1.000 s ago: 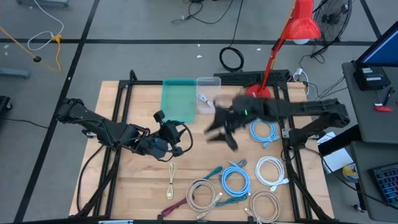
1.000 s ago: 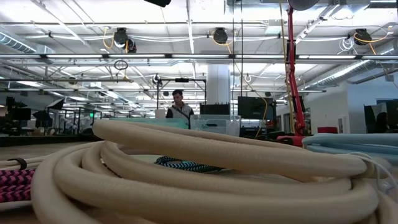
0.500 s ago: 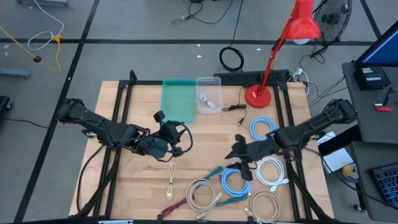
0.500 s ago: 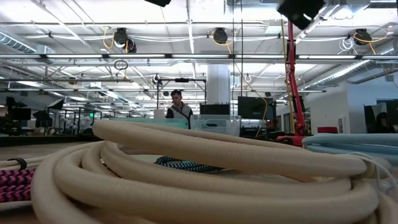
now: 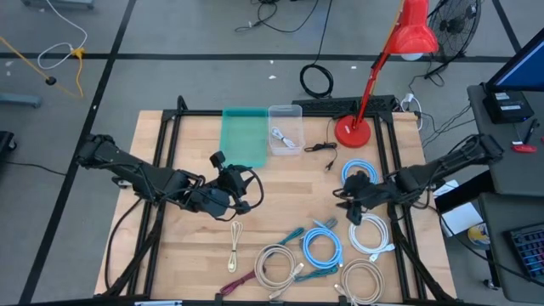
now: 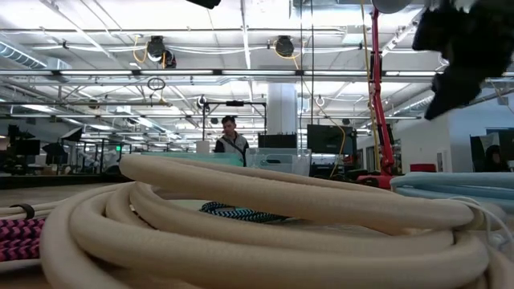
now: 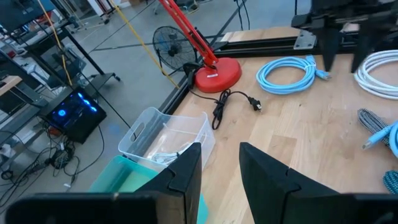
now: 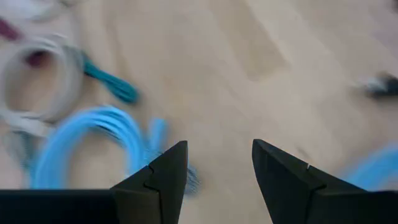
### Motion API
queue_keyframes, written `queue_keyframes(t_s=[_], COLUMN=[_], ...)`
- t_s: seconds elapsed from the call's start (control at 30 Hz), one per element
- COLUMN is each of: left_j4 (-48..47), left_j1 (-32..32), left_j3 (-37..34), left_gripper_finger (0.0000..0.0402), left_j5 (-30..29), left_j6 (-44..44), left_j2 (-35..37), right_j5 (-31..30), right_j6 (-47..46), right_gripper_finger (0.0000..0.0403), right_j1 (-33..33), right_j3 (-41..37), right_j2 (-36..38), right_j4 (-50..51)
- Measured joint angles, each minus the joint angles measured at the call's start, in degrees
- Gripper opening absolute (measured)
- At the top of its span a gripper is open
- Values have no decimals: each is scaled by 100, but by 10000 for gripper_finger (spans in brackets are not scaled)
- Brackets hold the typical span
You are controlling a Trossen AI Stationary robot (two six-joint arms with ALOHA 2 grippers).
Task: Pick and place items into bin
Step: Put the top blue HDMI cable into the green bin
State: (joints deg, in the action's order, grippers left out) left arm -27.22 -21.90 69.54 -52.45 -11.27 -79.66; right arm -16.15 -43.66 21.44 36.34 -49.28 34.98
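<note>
Nothing readable is showing up anywhere in these shots, honestly. No labels, brand names, numbers or signs are coming through on the cables, the bin, the lamp or the arms, and the screens off to the side aren't giving any legible text either.

Right wrist view is pretty much all blur: a light blue coil (image 8: 93, 149) and a teal cord (image 8: 112, 84) smear together. In the low view a beige coil (image 6: 241, 217) blocks most of the table, and the right gripper (image 6: 470, 44) is cut off at the edge.
</note>
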Motion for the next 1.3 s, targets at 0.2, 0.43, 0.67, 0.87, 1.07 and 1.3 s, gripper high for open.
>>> queue_keyframes(t_s=[0.2, 0.43, 0.67, 0.87, 1.07, 1.3], left_j4=[0, 4, 4, 4, 35, 46], left_j1=[-1, 1, 1, 1, 1, 1], left_j3=[0, 0, 0, 0, 0, 0], left_gripper_finger=[113, 113, 113, 113, 113, 113], left_j5=[0, 0, 0, 0, 0, 0], left_j6=[-2, -4, -4, -7, -2, 22], left_j2=[0, 0, 0, 0, 0, 0], right_j5=[-376, -447, -453, -168, -181, -101], right_j6=[-228, -81, -66, -83, -105, -47], right_gripper_finger=[171, 191, 229, 251, 266, 255], right_j1=[-159, -414, -650, -841, -1068, -1236], right_j3=[-290, -617, -786, -1043, -1329, -1416], right_j2=[242, 21, -230, -368, -463, -471], right_j4=[1096, 1274, 1417, 1294, 1040, 747])
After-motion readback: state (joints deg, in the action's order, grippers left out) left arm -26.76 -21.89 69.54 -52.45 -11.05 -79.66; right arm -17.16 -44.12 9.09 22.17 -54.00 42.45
